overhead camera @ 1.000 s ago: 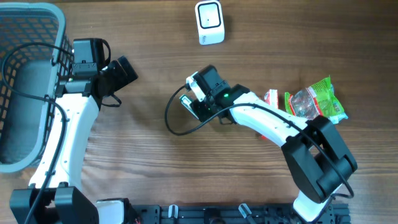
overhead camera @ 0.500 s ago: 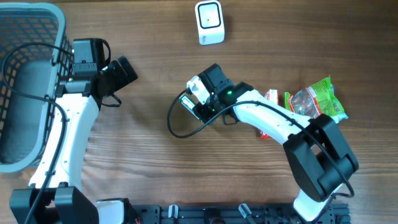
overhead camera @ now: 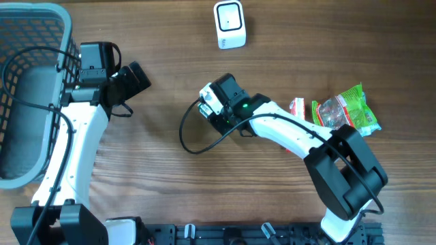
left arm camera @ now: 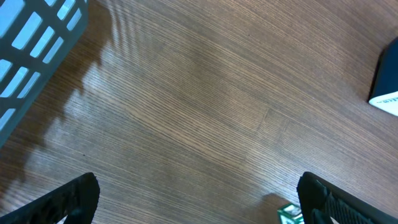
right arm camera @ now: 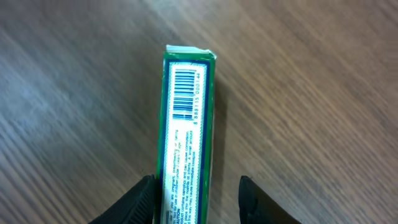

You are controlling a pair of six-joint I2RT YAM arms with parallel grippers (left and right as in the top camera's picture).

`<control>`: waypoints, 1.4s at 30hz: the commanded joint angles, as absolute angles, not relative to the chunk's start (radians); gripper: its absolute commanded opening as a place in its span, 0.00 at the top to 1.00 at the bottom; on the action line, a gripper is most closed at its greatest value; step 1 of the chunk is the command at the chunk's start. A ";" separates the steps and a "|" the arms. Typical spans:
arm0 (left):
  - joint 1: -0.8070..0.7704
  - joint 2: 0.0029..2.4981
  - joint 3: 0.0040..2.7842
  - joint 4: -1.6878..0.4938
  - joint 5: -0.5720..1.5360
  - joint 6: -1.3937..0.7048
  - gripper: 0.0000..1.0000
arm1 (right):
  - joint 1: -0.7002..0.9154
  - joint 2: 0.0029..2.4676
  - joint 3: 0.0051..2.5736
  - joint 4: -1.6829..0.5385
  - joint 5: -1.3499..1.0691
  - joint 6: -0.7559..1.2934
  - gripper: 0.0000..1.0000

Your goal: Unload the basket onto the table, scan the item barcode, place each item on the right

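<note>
Overhead: the right arm hides most of the green box (overhead camera: 204,105) at mid-desk (overhead camera: 163,190); the frame cuts off the basket (overhead camera: 66,41).
Left wrist: the left gripper (left arm camera: 198,186) has its jaws wide apart.
Right wrist: the box, barcode up, lies between the right gripper (right arm camera: 196,199) jaws, which stand apart, with a gap on one side.

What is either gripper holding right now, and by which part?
Nothing yet. The right gripper straddles the near end of the green box, a gap showing beside one finger; the left gripper is open and empty.
</note>
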State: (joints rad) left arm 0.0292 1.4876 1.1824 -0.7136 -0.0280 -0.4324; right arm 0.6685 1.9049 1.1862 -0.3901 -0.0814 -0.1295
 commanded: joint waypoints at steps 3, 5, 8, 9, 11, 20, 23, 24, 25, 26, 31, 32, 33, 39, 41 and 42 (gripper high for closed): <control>0.033 1.481 1.195 -0.712 -0.035 -0.434 0.00 | 0.561 1.927 1.183 -0.387 -0.150 -0.076 0.57; 0.033 1.481 1.195 -0.712 -0.035 -0.434 0.00 | 0.532 1.927 1.183 -0.402 -0.150 -0.075 0.56; 0.033 1.481 1.195 -0.712 -0.035 -0.434 0.00 | 0.526 1.927 1.182 -0.393 -0.150 -0.079 0.56; 0.033 1.481 1.195 -0.712 -0.035 -0.434 0.00 | 0.526 1.927 1.182 -0.389 -0.160 -0.080 0.56; 0.033 1.481 1.195 -0.712 -0.035 -0.434 0.00 | 0.526 1.927 1.182 -0.382 -0.275 -0.137 0.56; 0.033 1.481 1.195 -0.712 -0.035 -0.434 0.00 | 0.535 1.928 1.163 -0.397 -0.243 -0.449 0.44; 0.033 1.481 1.195 -0.712 -0.035 -0.434 0.00 | 0.535 1.928 1.163 -0.377 -0.244 -0.446 0.49; 0.033 1.481 1.195 -0.712 -0.035 -0.434 0.00 | 0.535 1.929 1.163 -0.378 -0.244 -0.446 0.49; 0.033 1.481 1.195 -0.712 -0.035 -0.434 0.00 | 0.535 1.935 1.163 -0.379 -0.244 -0.445 0.49; 0.033 1.481 1.195 -0.712 -0.035 -0.434 0.00 | 0.536 1.945 1.162 -0.378 -0.245 -0.445 0.49; 0.033 1.481 1.195 -0.712 -0.035 -0.434 0.00 | 0.539 1.990 1.163 -0.379 -0.248 -0.379 0.66; 0.033 1.481 1.195 -0.712 -0.035 -0.434 0.00 | 0.539 1.984 1.163 -0.382 -0.249 -0.350 0.69; 0.033 1.481 1.195 -0.712 -0.035 -0.434 0.00 | 0.539 1.979 1.163 -0.385 -0.261 -0.332 0.70; 0.033 1.481 1.195 -0.712 -0.035 -0.434 0.00 | 0.537 1.940 1.163 -0.428 -0.473 -0.314 0.86; 0.033 1.481 1.195 -0.712 -0.035 -0.434 0.00 | 0.516 1.940 1.163 -0.452 -0.473 -0.232 0.88; 0.033 1.481 1.195 -0.712 -0.035 -0.434 0.00 | 0.498 1.940 1.163 -0.473 -0.493 -0.194 0.90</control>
State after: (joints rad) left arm 0.0292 1.4876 1.1824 -0.7136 -0.0280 -0.4324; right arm 0.5308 1.9701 1.1713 -0.4419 -0.4210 -0.2974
